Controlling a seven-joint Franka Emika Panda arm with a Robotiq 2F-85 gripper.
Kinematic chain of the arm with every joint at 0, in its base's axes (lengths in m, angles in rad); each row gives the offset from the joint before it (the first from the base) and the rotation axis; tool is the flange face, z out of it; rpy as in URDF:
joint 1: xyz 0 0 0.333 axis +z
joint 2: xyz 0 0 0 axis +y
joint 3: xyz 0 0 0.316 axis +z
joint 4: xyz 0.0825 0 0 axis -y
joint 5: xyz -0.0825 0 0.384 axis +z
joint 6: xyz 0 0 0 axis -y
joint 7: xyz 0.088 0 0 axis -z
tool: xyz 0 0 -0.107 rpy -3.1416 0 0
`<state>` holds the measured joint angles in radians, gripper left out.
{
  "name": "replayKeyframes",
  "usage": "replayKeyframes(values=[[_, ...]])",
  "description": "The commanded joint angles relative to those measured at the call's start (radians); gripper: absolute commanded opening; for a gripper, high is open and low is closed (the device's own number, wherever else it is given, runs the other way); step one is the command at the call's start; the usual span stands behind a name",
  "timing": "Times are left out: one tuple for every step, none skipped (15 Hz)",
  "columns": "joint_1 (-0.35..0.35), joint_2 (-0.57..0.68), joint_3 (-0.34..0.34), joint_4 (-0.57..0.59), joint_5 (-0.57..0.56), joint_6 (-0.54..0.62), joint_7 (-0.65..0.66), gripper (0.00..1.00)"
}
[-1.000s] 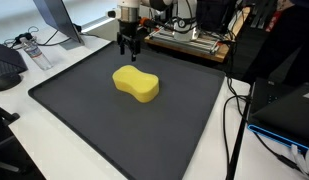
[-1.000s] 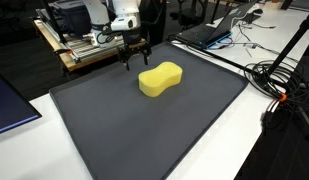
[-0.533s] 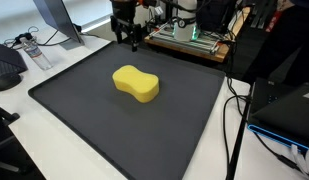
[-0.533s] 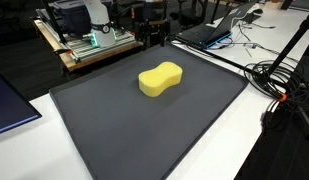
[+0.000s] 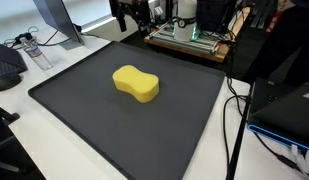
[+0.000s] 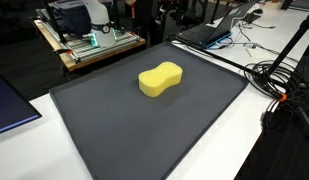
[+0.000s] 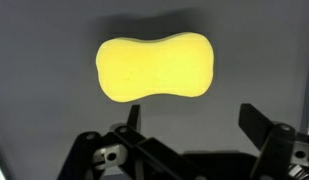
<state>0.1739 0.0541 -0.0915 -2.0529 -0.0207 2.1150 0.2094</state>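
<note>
Yellow sponge (image 5: pixel 136 84), shaped like a peanut with a narrow waist, lies flat near the middle of a dark grey mat (image 5: pixel 84 125) that covers most of a white table (image 5: pixel 24 140). Everything else sits off the mat, well apart from the sponge.

At the far left in an exterior view, a black rounded object (image 5: pixel 6 66) rests on the table. Just beside it lies a clear water bottle (image 5: pixel 32 50). Behind these rises the grey foot of a monitor stand (image 5: pixel 56 22).

Toward the middle, the gripper (image 5: pixel 132 18) hangs high over the mat's far edge, beyond the sponge and not touching it. In the wrist view its two black fingers (image 7: pixel 256 122) stand wide apart at the bottom, holding nothing. The sponge (image 7: pixel 154 68) fills the upper part of that view, its long side running across.

Right of the gripper, a wooden platform (image 5: pixel 189 42) carrying metal equipment stands against the mat's far edge. Farther right, black cables (image 5: pixel 234 110) trail down the table beside the mat's right edge, and a dark laptop (image 5: pixel 286 108) sits at the far right.

From the opposite side, the sponge (image 6: pixel 161 79) lies a little toward the far side of the mat, with a tangle of cables (image 6: pixel 279 80) on the right
</note>
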Motion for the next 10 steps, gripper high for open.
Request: replayKeyframes(values=[[-0.066,0.129,0.048,0.138,0.007,-0.046,-0.016,1.00],[-0.077,0.171,0.050,0.182,0.012,-0.065,-0.020,1.00],[-0.085,0.209,0.051,0.222,0.005,-0.081,-0.013,1.00],[-0.095,0.253,0.052,0.273,0.011,-0.111,-0.024,1.00],[-0.103,0.295,0.051,0.324,0.012,-0.142,-0.025,1.00],[-0.111,0.333,0.050,0.373,0.013,-0.175,-0.030,1.00],[-0.120,0.376,0.047,0.428,0.014,-0.208,-0.032,1.00],[-0.128,0.414,0.045,0.482,0.016,-0.238,-0.034,1.00],[-0.138,0.449,0.045,0.532,0.021,-0.266,-0.037,1.00],[-0.149,0.488,0.044,0.588,0.025,-0.296,-0.040,1.00]])
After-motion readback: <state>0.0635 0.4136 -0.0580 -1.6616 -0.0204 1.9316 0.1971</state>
